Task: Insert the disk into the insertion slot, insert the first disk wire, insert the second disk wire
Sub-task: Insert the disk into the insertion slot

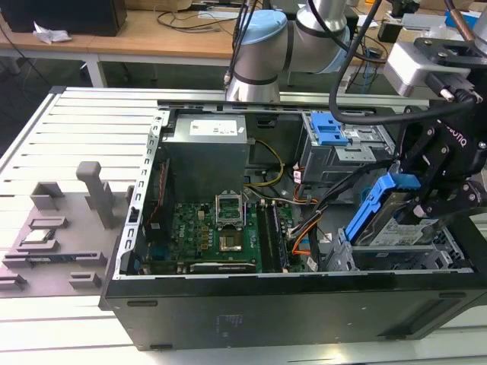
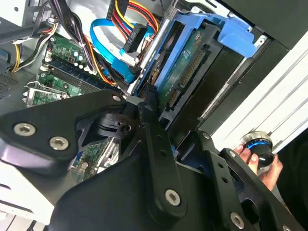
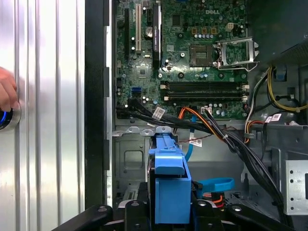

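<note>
The disk [image 3: 168, 187] in its blue frame is clamped between the closed fingers [image 3: 133, 210] of the gripper [image 3: 168, 214] and is held tilted, one end raised. Just beneath the fingers the insertion slot [image 1: 384, 260] is seen, the disk's lower end over it. A blue flat cable [image 3: 214, 184] and a bundle of black cables [image 3: 238, 147] are found a little beyond the fingers, the motherboard [image 3: 192, 62] farther on. Well off to one side of the fingers, a round blue-lit knob [image 2: 255, 143] is touched by a person's hand [image 2: 264, 167].

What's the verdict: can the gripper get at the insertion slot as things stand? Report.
Probably yes: the gripper holds the disk tilted right over the insertion slot; the cables seem to lie beside it.
</note>
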Available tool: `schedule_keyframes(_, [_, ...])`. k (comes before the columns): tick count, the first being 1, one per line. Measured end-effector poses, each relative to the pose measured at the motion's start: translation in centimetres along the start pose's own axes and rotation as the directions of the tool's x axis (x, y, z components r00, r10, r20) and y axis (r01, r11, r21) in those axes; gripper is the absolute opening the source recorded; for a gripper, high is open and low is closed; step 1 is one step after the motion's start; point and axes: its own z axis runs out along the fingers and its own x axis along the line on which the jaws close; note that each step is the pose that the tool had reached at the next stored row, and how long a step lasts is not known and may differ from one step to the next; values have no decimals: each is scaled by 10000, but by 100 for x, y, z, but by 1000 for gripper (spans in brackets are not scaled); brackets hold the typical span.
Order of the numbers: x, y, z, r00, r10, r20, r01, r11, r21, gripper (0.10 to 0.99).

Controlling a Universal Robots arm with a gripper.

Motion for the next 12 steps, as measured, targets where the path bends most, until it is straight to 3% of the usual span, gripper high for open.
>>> schedule_keyframes(4, [0, -1, 3, 10000, -1, 2, 1, 10000, 0, 373])
schedule_keyframes(5, [0, 0, 4, 10000, -1, 2, 1, 10000, -1, 435])
schedule_keyframes(7, [0, -1, 6, 10000, -1, 1, 1, 10000, 0, 435])
schedule_keyframes(8, [0, 0, 7, 10000, 0, 1, 0, 10000, 0, 424])
schedule_keyframes(10, [0, -1, 8, 10000, -1, 1, 1, 10000, 0, 290])
schedule_keyframes(11, [0, -1, 9, 10000, 0, 1, 0, 10000, 0, 290])
schedule_keyframes(12, [0, -1, 10, 10000, -1, 1, 1, 10000, 0, 231])
